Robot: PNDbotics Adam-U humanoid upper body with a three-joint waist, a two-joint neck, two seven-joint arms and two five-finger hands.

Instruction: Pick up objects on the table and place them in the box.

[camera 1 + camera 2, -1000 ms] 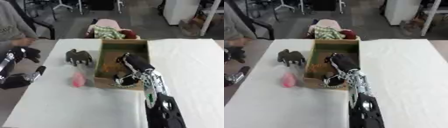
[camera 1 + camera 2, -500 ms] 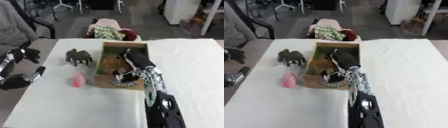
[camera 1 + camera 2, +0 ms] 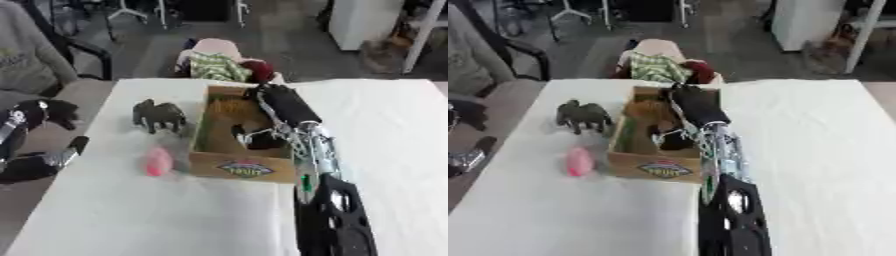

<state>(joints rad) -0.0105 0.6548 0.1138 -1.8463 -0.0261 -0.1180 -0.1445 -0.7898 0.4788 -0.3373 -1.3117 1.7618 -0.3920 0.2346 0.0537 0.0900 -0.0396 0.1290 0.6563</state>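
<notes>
An open cardboard box [image 3: 243, 169] stands mid-table, with something brown [image 3: 649, 110] lying in its far part. My right hand [image 3: 282, 103], black, reaches in from the lower right over the box's right side. A dark shape [image 3: 251, 139] sits below it inside the box; I cannot tell whether it is fingers or a thing. Left of the box stand a dark elephant toy [image 3: 158, 115] and, nearer, a small pink object [image 3: 158, 161], both on the white table. My left hand [image 3: 35, 116] hovers at the left edge, fingers sideways, holding nothing.
A heap of striped, pink and red soft things [image 3: 223, 62] lies beyond the table's far edge. The table's left edge [image 3: 92, 125] runs close to my left hand. White tabletop [image 3: 394, 130] stretches right of the box.
My right hand has shifted slightly toward the far end of the box. The elephant, the pink object and my left hand stay where they were.
</notes>
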